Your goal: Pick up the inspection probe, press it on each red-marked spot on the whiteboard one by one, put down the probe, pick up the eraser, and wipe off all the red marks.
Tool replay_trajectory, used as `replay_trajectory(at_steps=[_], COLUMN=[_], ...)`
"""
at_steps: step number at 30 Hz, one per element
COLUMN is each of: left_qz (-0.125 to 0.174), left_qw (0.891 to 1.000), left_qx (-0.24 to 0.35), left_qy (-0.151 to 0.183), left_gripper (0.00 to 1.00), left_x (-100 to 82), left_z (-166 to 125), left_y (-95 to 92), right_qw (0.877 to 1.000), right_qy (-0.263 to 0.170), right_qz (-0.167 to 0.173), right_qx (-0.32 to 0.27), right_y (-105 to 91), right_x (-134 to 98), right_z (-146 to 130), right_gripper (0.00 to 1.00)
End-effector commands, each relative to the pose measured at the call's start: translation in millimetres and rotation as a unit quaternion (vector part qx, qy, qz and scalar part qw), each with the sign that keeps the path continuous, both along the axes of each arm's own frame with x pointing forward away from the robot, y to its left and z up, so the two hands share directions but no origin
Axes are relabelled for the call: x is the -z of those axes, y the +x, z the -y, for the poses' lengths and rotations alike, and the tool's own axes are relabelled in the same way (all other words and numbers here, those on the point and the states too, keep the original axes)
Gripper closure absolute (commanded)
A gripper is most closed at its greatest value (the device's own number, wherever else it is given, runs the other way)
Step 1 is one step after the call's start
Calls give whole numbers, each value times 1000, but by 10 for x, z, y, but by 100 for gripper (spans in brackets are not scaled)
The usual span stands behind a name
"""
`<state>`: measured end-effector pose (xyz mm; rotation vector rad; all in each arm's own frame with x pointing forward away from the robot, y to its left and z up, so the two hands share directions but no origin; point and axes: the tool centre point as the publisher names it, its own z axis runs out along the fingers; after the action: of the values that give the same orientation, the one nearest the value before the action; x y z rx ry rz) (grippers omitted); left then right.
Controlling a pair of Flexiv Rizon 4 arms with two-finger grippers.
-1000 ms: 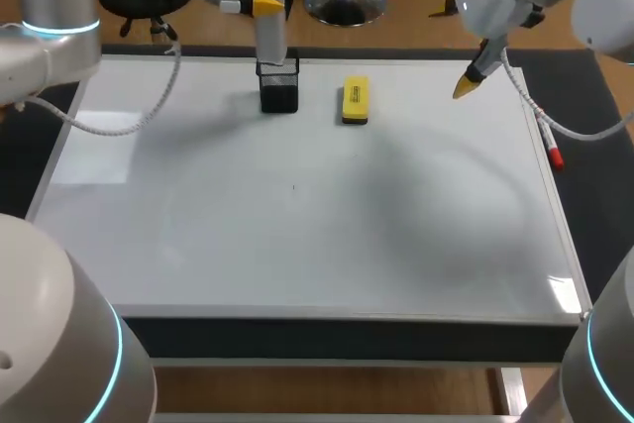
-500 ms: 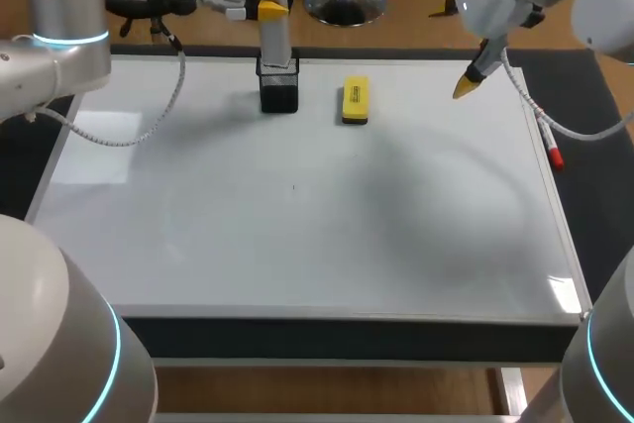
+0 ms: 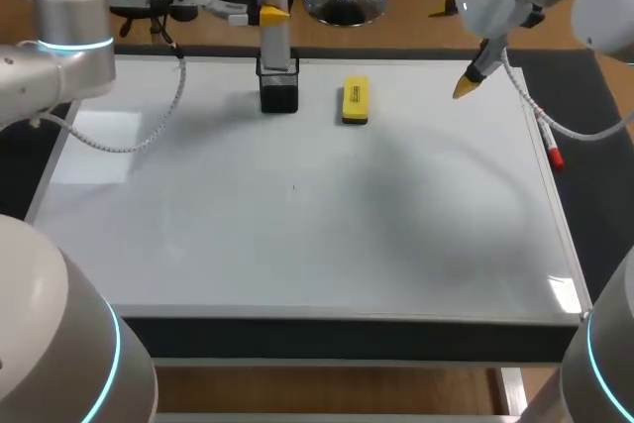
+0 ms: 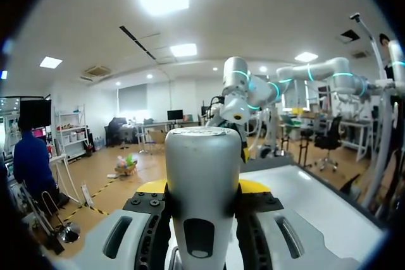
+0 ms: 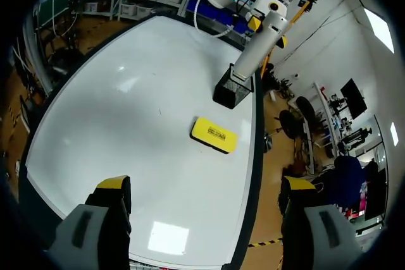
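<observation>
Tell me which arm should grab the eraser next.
Right, probably. Its jaws are open and empty, with a clear path to the eraser; the left's are shut on the probe, which stands in the holder.

Both arms aloft; left fingers [image 4: 150,187] clamped on inspection probe [image 4: 202,175]; right fingers [image 5: 112,185] spread wide

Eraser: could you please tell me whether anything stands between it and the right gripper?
Nothing visible does. Only bare whiteboard lies between the open right gripper and the eraser; the probe and its black holder stand on the eraser's far side.
</observation>
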<state>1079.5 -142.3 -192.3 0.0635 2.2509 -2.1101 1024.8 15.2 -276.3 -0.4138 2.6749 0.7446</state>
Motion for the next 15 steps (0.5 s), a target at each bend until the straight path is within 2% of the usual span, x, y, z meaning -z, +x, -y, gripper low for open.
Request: replay_trajectory(at_steps=[1,15], left_qz=[-4,-15], left_qw=[1000,1000], left_qx=[-6,-17], left_qy=[-2,-6], left_gripper=[100,100], left_x=[41,165], left_z=[12,25], left_y=[16,101], right_qw=[1000,1000], right_qy=[-2,-2], right_qz=[0,0], right_qx=[-1,-1], right_y=[1,1], right_x=[-3,-3], right_z=[5,5], right_gripper=[0,0])
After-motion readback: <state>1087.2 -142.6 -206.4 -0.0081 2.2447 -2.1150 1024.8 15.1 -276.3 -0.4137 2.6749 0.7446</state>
